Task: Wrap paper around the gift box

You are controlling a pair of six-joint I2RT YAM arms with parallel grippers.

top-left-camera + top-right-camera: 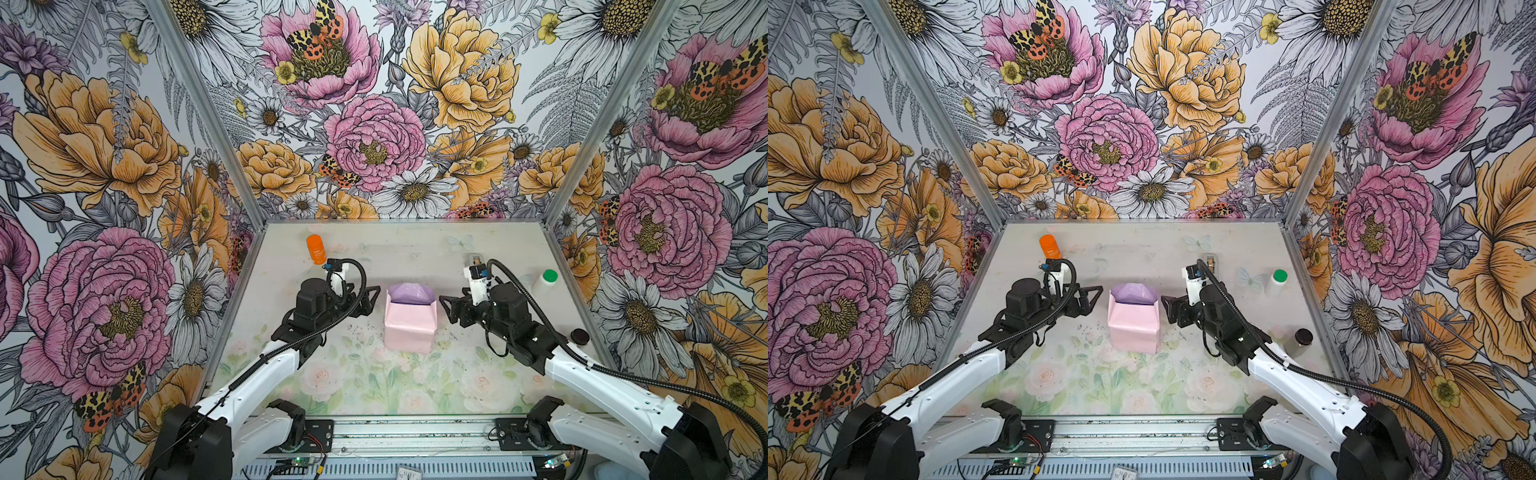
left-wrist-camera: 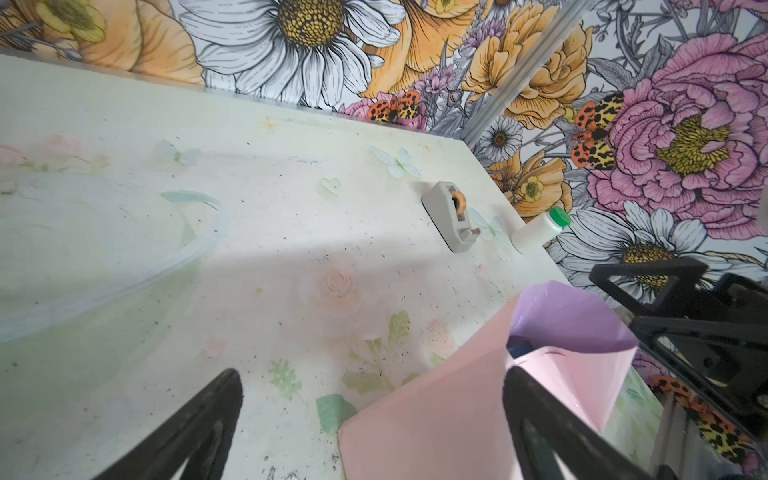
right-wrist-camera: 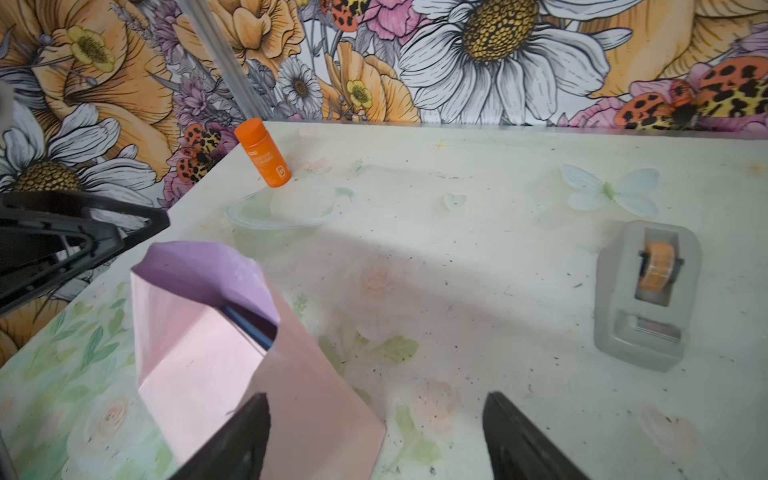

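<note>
The paper (image 1: 409, 326) is folded up around the gift box as a pale pink parcel at mid-table in both top views (image 1: 1133, 328). Its lilac flap (image 1: 411, 292) stands up at the far end. Only a navy sliver of the gift box (image 3: 248, 325) shows under that flap, also in the left wrist view (image 2: 519, 347). My left gripper (image 1: 371, 297) (image 2: 372, 374) is open just left of the parcel, holding nothing. My right gripper (image 1: 445, 309) (image 3: 377, 398) is open close to the parcel's right side, holding nothing.
An orange bottle (image 1: 316, 249) stands at the far left. The grey tape dispenser (image 1: 476, 259) (image 3: 648, 291) sits behind my right wrist. A white bottle with a green cap (image 1: 546, 280) and a dark-lidded jar (image 1: 579, 336) are along the right wall.
</note>
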